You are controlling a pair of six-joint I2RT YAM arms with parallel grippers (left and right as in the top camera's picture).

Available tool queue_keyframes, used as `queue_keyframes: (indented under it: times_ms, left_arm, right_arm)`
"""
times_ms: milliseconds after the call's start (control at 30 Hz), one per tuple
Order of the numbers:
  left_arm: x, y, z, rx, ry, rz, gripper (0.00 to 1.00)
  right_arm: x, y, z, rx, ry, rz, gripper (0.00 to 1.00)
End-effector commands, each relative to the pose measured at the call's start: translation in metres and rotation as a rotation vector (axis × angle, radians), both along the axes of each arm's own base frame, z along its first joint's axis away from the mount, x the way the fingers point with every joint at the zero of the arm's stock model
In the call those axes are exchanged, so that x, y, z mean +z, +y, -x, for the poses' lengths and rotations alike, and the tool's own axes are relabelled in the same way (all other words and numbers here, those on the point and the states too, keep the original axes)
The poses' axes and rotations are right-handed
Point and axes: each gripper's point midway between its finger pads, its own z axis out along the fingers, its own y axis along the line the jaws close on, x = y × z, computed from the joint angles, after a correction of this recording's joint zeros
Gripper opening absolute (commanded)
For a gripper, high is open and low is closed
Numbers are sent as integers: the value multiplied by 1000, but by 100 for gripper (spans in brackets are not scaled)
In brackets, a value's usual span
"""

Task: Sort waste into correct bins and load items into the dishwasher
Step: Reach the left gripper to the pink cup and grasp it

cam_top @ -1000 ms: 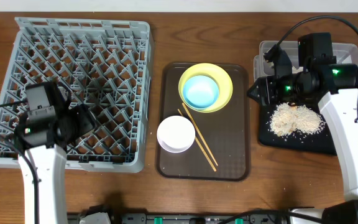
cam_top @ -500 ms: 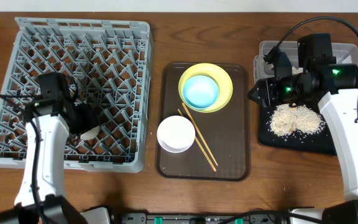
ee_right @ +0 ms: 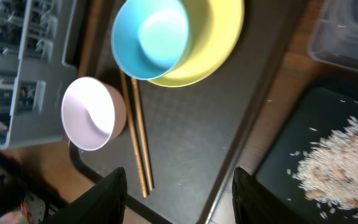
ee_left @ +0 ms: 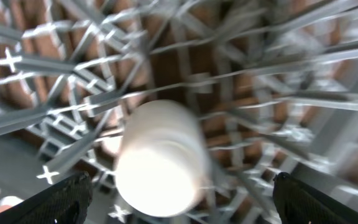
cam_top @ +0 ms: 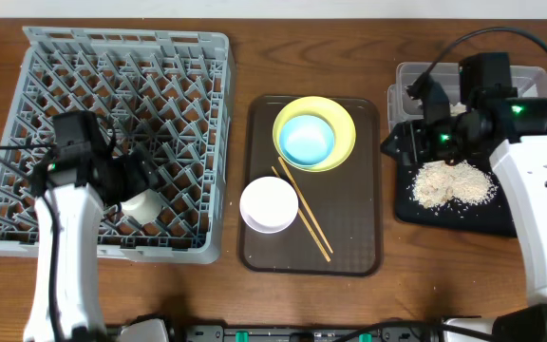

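counter (cam_top: pixel 245 57): brown wood, streaky grain, fills overhead view edge to edge | far edge: narrow pale strip (cam_top: pixel 302 8), wall or floor unclear | near edge: dark rail (cam_top: pixel 245 334) with green bits | light: even, soft shadows only

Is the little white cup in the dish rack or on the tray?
In the rack: the white cup sits on its lattice.

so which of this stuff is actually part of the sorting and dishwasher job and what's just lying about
Part of the job: grey dish rack, white cup in it, yellow plate, light blue bowl on it, pale pink bowl, chopsticks, food scraps, black tray under them, clear tub.

Just lying about: dark brown serving tray, wooden table.
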Motion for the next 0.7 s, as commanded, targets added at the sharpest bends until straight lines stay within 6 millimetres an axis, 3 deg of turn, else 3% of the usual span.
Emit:
queue_keyframes:
  times_ms: [0,133,267,367,467,667]
  left_arm:
    - [41,-30,-12,-94,-157,83,94]
    - [54,-72,-11,-234,-202,90,94]
    - [52,-128,-10,-425,-195,106,94]
    - [43,-172,-7,-567,-177,117,94]
    - [26,-208,-3,-684,-135,80,94]
    - [-22,-260,10,-855,-20,-4,93]
  right_arm:
    - [17,-26,-2,-68,-58,16,57]
    - [22,-49,0,-140,-64,17,73]
    - [21,-58,2,-169,-49,17,77]
    - [21,-58,2,-169,-50,18,99]
    - [21,-58,2,-169,-49,17,99]
    - [21,-58,2,-169,-48,17,99]
